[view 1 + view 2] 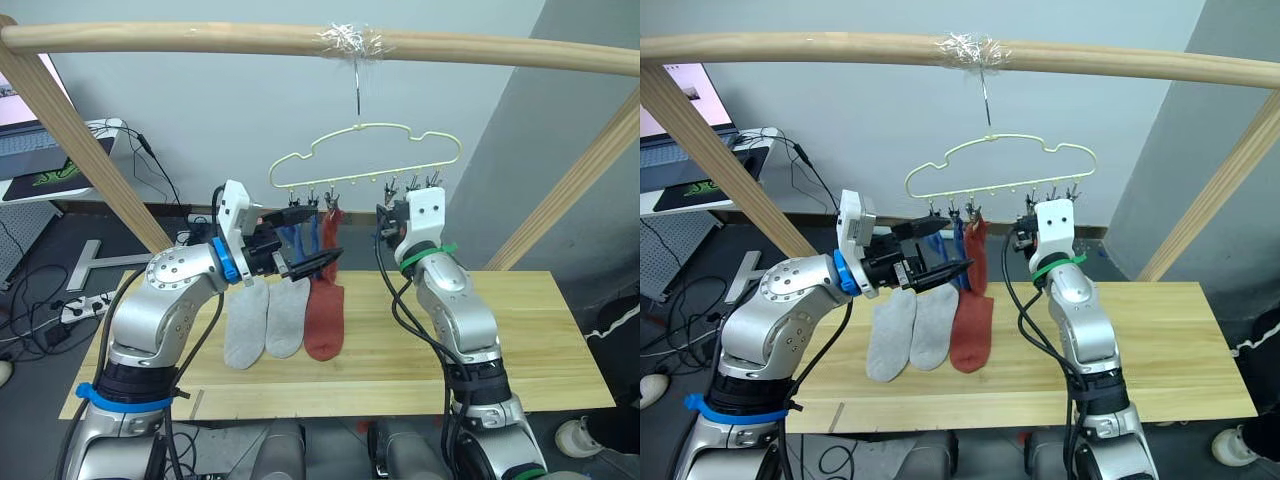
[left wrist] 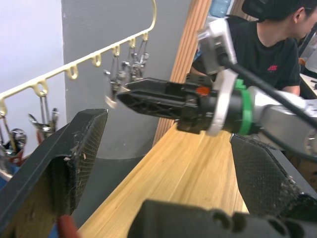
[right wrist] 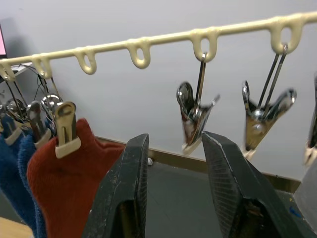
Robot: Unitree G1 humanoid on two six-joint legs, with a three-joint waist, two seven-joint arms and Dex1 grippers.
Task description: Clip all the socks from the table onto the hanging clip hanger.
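Under the rail: I see the clip hanger (image 1: 365,155) hooked to the wooden rail (image 1: 200,38), pale yellow-green wire, grey clips along its lower bar.
Hung socks: two blue socks (image 1: 945,240) and one rust red sock (image 3: 64,183) clipped at the hanger's left end, side by side, hanging down.
Free clips: my right wrist view shows three empty metal clips (image 3: 195,119) dangling from loops further along the bar.
Tabletop: pale wooden planks (image 1: 520,340), behind both arms.
Socks on tabletop: two light grey socks (image 1: 262,322) lying flat, touching each other; second rust red sock (image 1: 325,320) just beside them on their right.
Left gripper (image 1: 940,255): raised in front of the hung socks, fingers (image 2: 59,163) spread apart, nothing between them that I can make out.
Right gripper (image 3: 171,188): lifted just under the hanger bar, pointing at an empty clip; fingers (image 3: 124,193) parted with a gap, holding nothing.
Background: person in a black shirt (image 2: 267,49) beyond the tabletop; laptop (image 1: 30,140) on a side desk at far left.
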